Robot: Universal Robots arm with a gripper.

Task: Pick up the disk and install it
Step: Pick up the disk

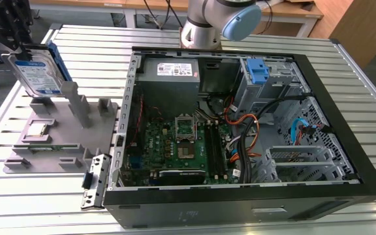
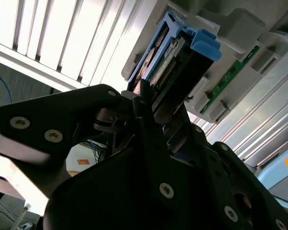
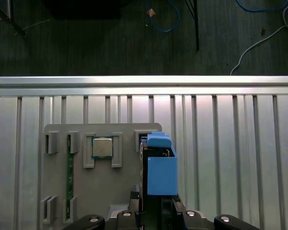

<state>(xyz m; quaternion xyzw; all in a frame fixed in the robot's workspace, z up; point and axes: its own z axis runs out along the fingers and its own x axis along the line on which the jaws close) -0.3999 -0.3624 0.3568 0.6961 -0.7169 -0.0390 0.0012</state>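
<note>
we saw the disk [image 1: 36, 73] stood on edge, long axis near vertical w/ slight tilt, label facing the exterior cam. it sat over the grey fixture [image 1: 51, 137] at the exterior view's left, outside the pc case [image 1: 240, 208]. gripper [image 1: 28, 49] pointed down, clamped on the disk's top end. first wrist view looked down its thin edge & gave us a cpu chip [image 3: 102, 147] in the fixture.

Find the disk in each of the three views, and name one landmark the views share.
Exterior view: the disk stands upright at the exterior view's upper left, above the grey tray.
Second wrist view: the disk is edge-on, in front of the grey tray.
First wrist view: the disk shows next to the grey tray's chip.
Shared landmark: the grey tray.
</note>
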